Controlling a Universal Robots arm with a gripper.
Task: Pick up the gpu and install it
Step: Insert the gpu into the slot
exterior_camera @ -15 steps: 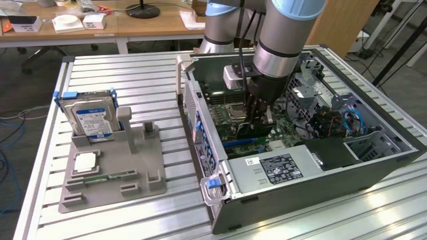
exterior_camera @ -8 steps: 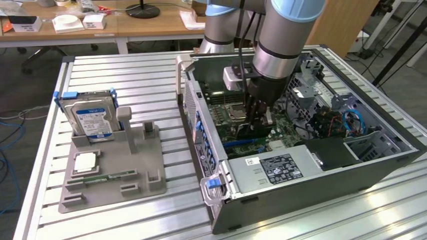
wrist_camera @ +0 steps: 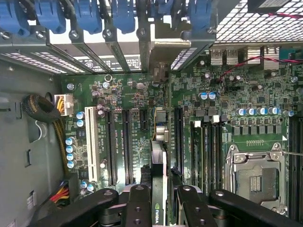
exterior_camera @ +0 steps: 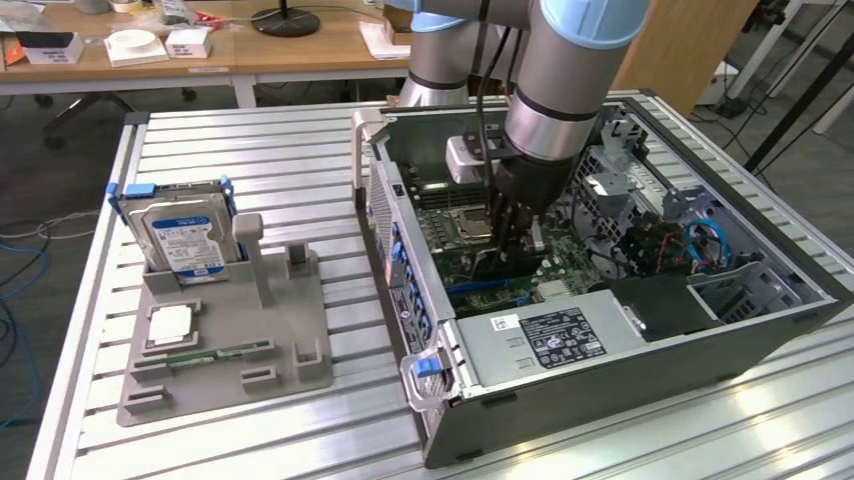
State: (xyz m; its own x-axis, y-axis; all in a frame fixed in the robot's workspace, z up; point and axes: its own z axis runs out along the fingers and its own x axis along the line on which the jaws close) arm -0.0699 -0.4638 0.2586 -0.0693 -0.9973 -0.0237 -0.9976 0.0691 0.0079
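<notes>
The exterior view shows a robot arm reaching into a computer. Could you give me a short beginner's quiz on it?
1. True or false: the silver hard drive with the blue-white label sits inside the grey open computer case.
2. What is the black gripper holding? A) a green memory stick B) a thin dark graphics card C) a hard drive
3. Fill in: the held card stands in its slot on the green circuit board, called the ____.

Key: 1 false, it stands outside on the grey holder; 2 B; 3 motherboard.

GPU (wrist_camera: 158, 189) upper edge between gripper links.
</notes>
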